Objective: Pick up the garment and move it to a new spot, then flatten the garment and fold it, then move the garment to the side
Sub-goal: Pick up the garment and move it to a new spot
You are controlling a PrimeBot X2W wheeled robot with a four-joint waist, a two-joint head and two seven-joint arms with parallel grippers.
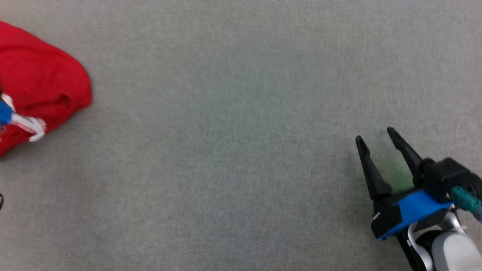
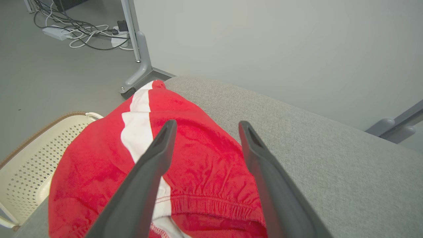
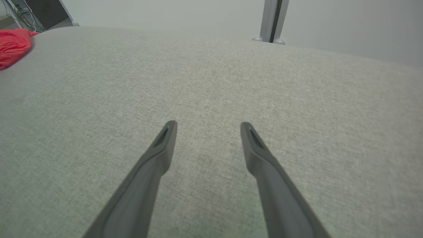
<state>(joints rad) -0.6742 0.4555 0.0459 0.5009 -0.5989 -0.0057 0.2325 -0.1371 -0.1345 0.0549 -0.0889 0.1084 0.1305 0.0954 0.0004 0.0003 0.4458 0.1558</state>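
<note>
The garment (image 1: 41, 86) is red with white stripes and lies bunched at the left edge of the grey table (image 1: 241, 113). In the left wrist view the garment (image 2: 205, 165) shows an elastic waistband and a white stripe, and my left gripper (image 2: 205, 127) hovers over it, open, with nothing between its fingers. Part of the cloth hangs over the table's corner. My right gripper (image 1: 376, 136) stands open at the lower right, far from the garment, above bare fabric. In the right wrist view my right gripper (image 3: 208, 127) points across the table, with the garment (image 3: 13, 44) at the far left.
A cream perforated basket (image 2: 23, 165) stands on the floor beside the table's corner, below the garment. Cables and a power strip (image 2: 79, 31) lie on the floor near a grey table leg (image 2: 140, 62). Another post (image 3: 272, 19) rises behind the table.
</note>
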